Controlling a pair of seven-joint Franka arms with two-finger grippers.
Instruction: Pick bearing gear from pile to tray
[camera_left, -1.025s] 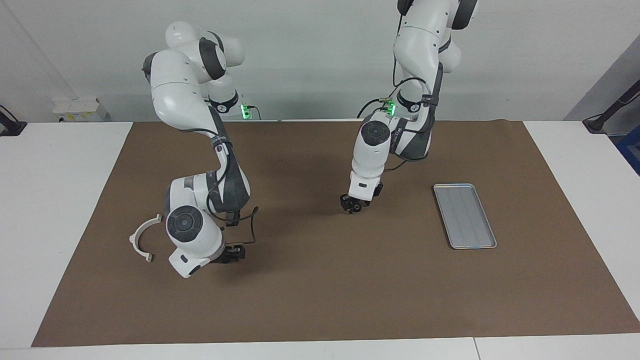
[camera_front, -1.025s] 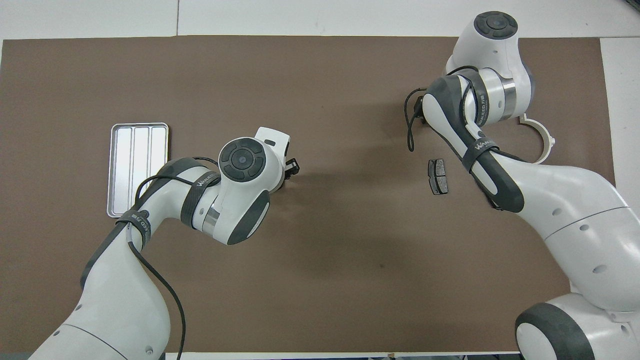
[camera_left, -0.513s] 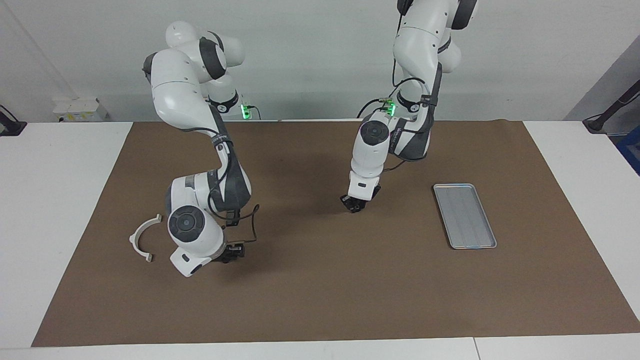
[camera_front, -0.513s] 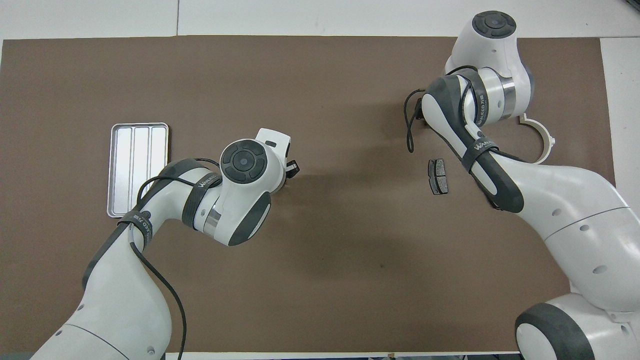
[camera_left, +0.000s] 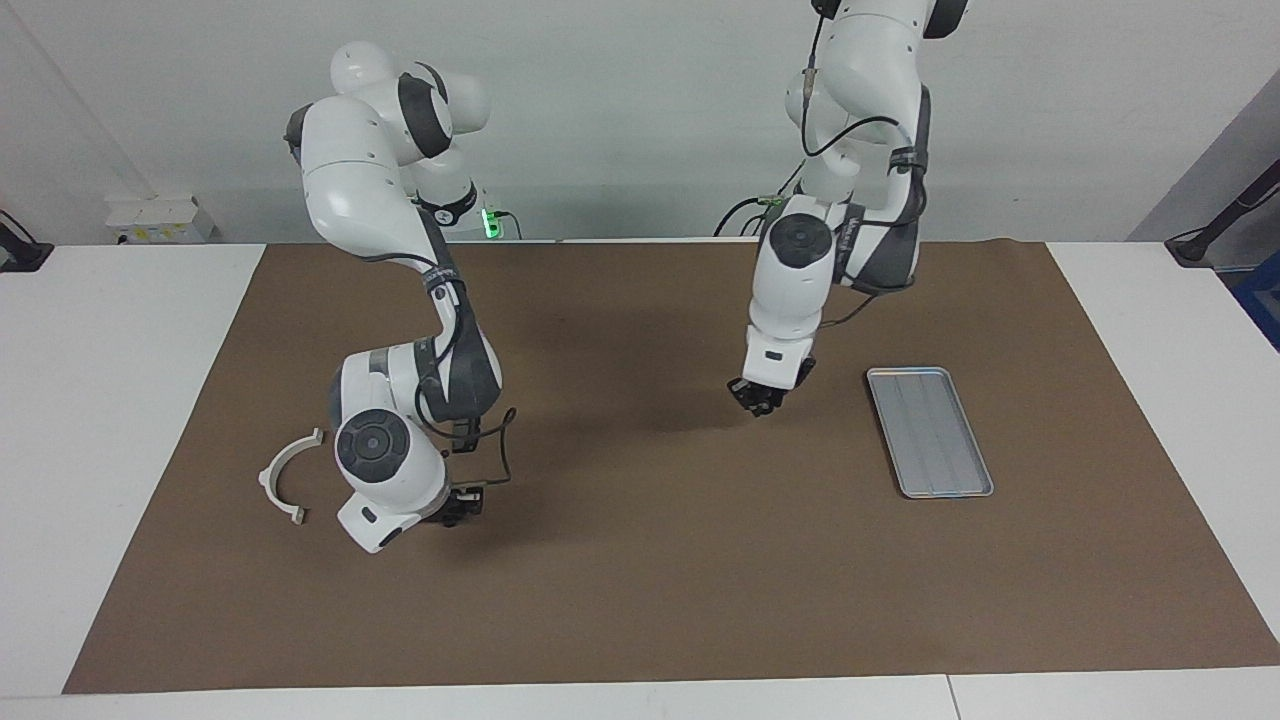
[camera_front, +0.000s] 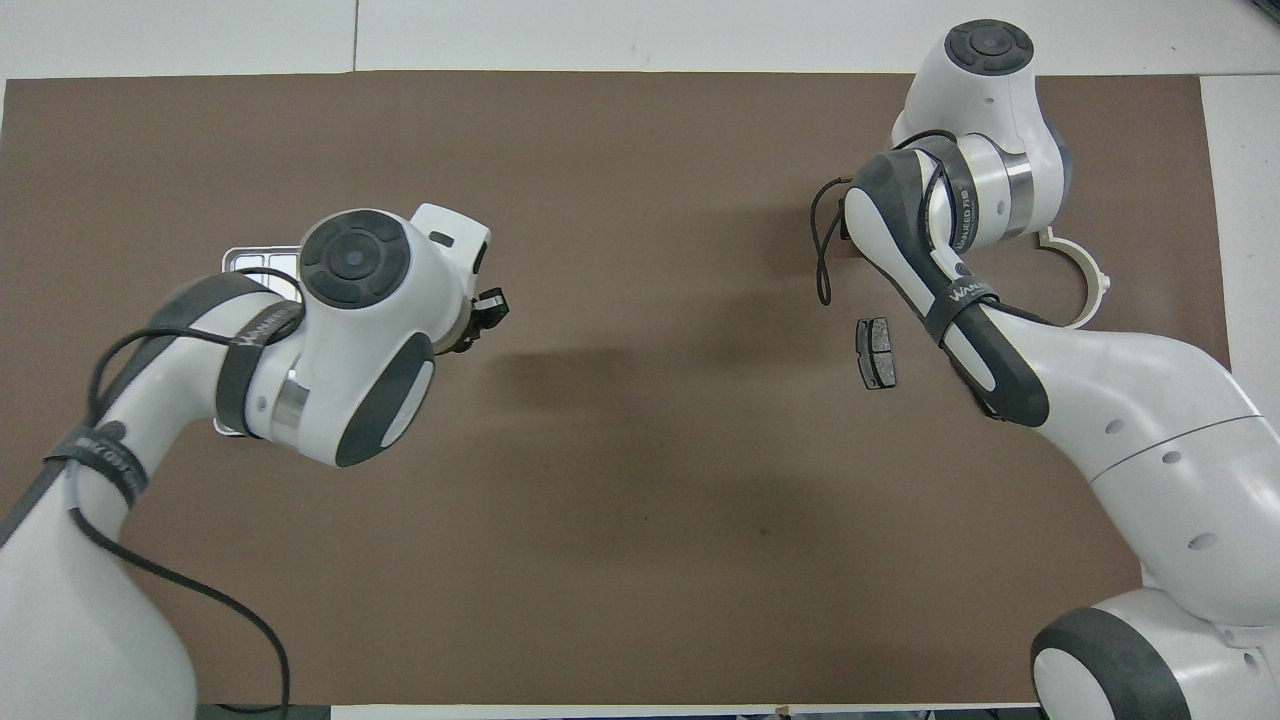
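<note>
The worktop (camera_left: 120, 400) was white, with a big brown mat (camera_left: 650, 580) on it. The silver tray (camera_left: 930, 432) lay flat on the mat toward the left arm's end. The white half-ring bracket (camera_left: 285, 478) lay at the right arm's end. A dark grey brake-pad plate (camera_front: 877, 352) lay on the mat nearer to the robots than the bracket. The left gripper (camera_left: 757, 398) was up over the bare mat beside the tray; I could not tell if it was pinching anything. The right gripper (camera_left: 462, 505) was low over the mat next to the bracket, and I could not tell how its fingers stood.
</note>
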